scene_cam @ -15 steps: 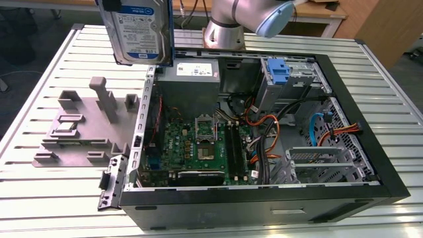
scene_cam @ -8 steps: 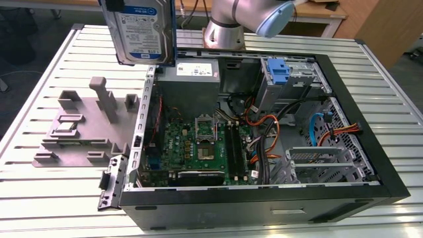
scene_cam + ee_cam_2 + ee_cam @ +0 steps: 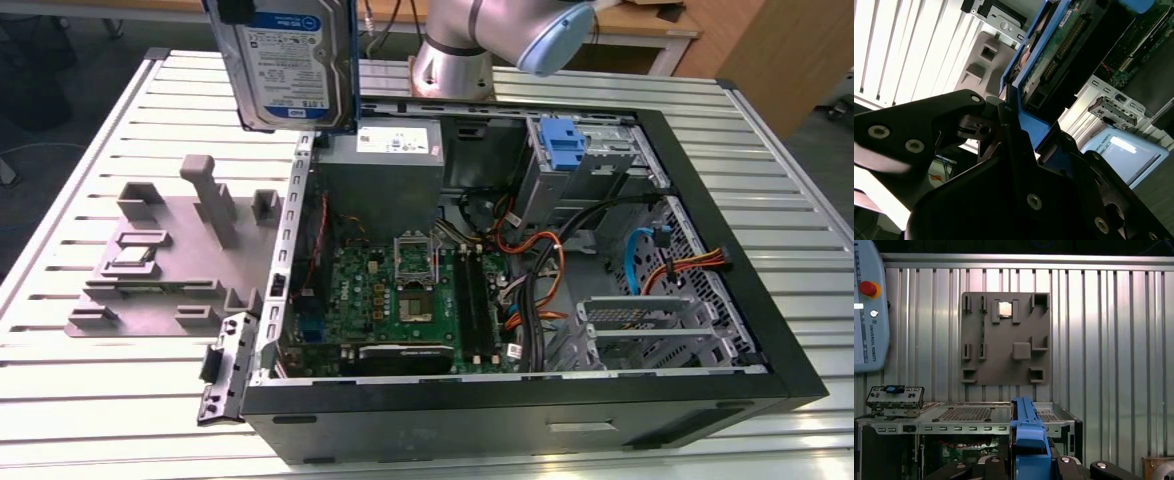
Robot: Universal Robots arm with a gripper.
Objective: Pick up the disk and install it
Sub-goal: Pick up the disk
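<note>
The disk [image 3: 287,60], a silver-grey drive with a white-and-blue label in a blue carrier, hangs upright high above the back left corner of the open computer case [image 3: 534,405] in the exterior view. My gripper [image 3: 1029,462] is shut on the carrier's blue edge [image 3: 1028,432], with black fingers [image 3: 1074,465] on either side. In the second wrist view the gripper [image 3: 1010,122] clamps the blue frame, and the disk's [image 3: 1064,45] green circuit-board underside shows beyond it. The robot arm [image 3: 461,45] stands behind the case.
Inside the case are a grey power supply [image 3: 387,150], a motherboard [image 3: 400,295], orange and black cables [image 3: 541,270] and a blue bracket [image 3: 563,145] on the metal drive bay. A grey fixture plate [image 3: 160,260] lies on the slatted table [image 3: 107,420]. A teach pendant [image 3: 869,305] is nearby.
</note>
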